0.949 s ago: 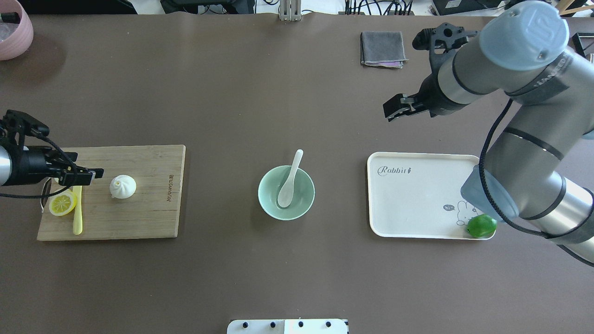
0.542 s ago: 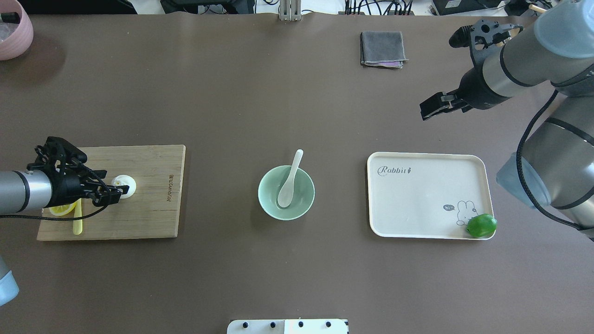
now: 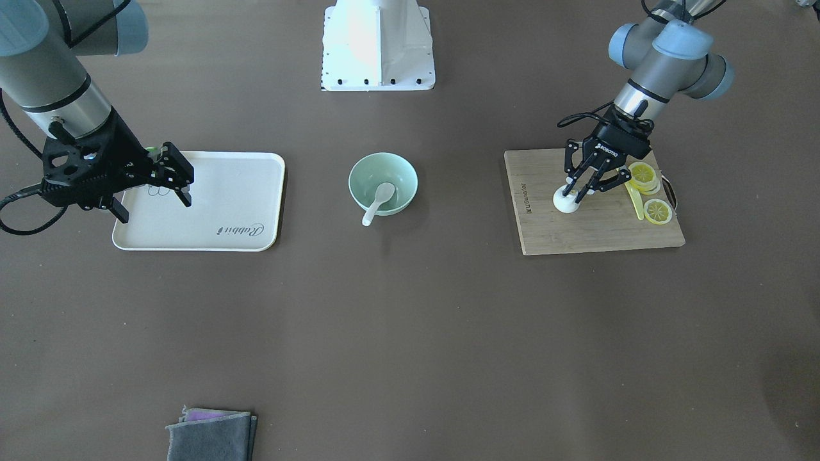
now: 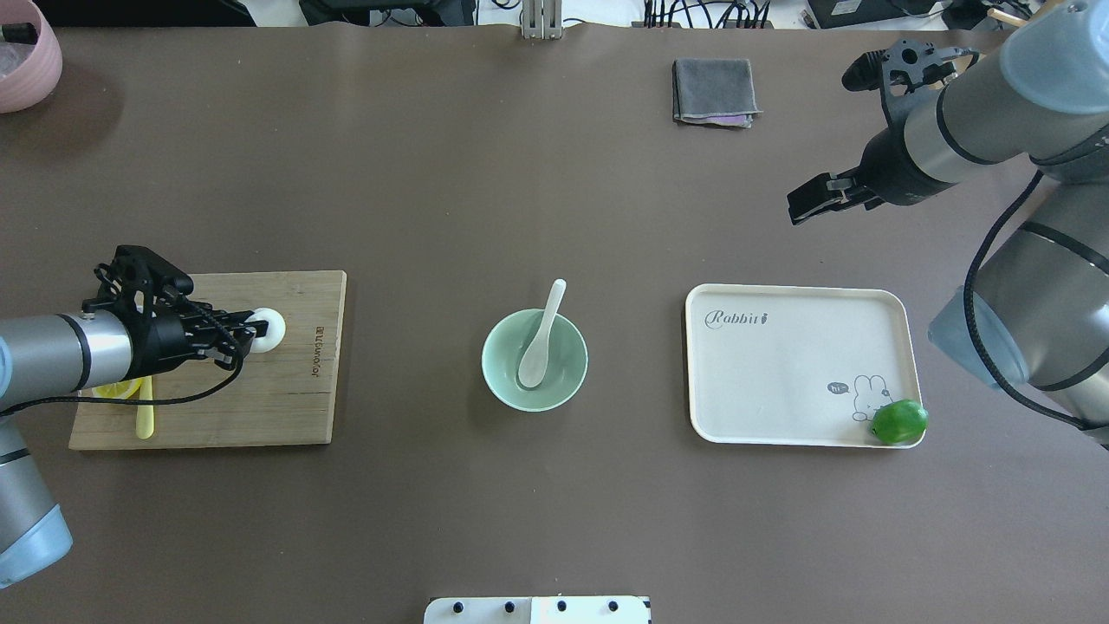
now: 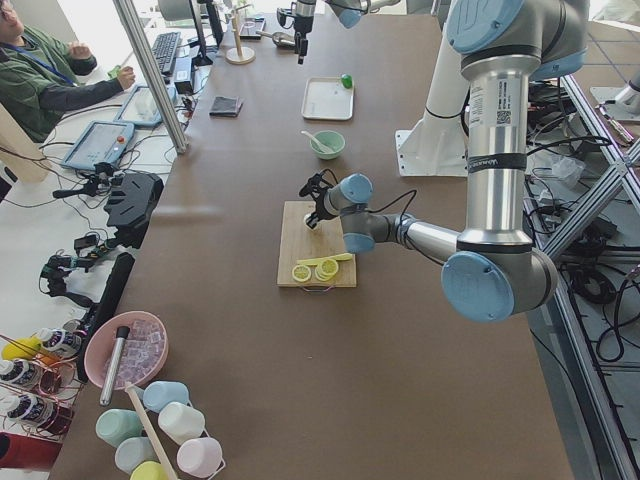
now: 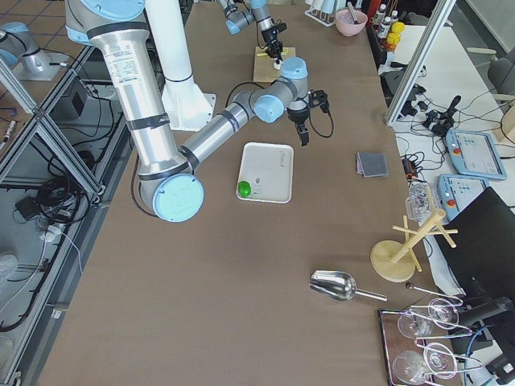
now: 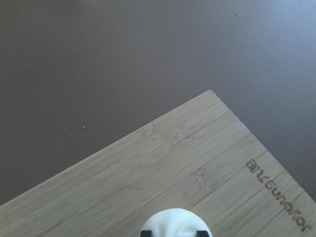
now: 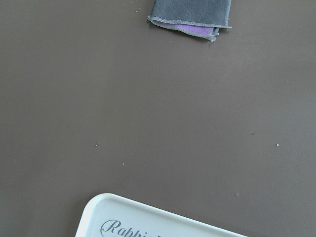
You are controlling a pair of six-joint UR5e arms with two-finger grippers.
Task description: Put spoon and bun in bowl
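The white bun (image 4: 271,328) is over the wooden cutting board (image 4: 260,399), between the fingers of my left gripper (image 4: 258,330), which is shut on it. The front-facing view shows the bun (image 3: 564,203) under the left gripper (image 3: 572,194), and the left wrist view shows its top (image 7: 175,222) between the two fingertips. The white spoon (image 4: 539,342) lies in the mint-green bowl (image 4: 498,381) at the table's middle, its handle over the far rim. My right gripper (image 4: 801,206) is open and empty, above the table beyond the tray.
Lemon slices (image 3: 658,211) and a yellow-green knife (image 4: 145,416) lie on the board's left part. A white tray (image 4: 780,373) with a green lime (image 4: 899,422) sits right of the bowl. A folded grey cloth (image 4: 715,91) lies far back, a pink bowl (image 4: 26,61) far left.
My left gripper moved right over the bun and shut on it; the bun has shifted right on the board. My right arm drew back to the right.
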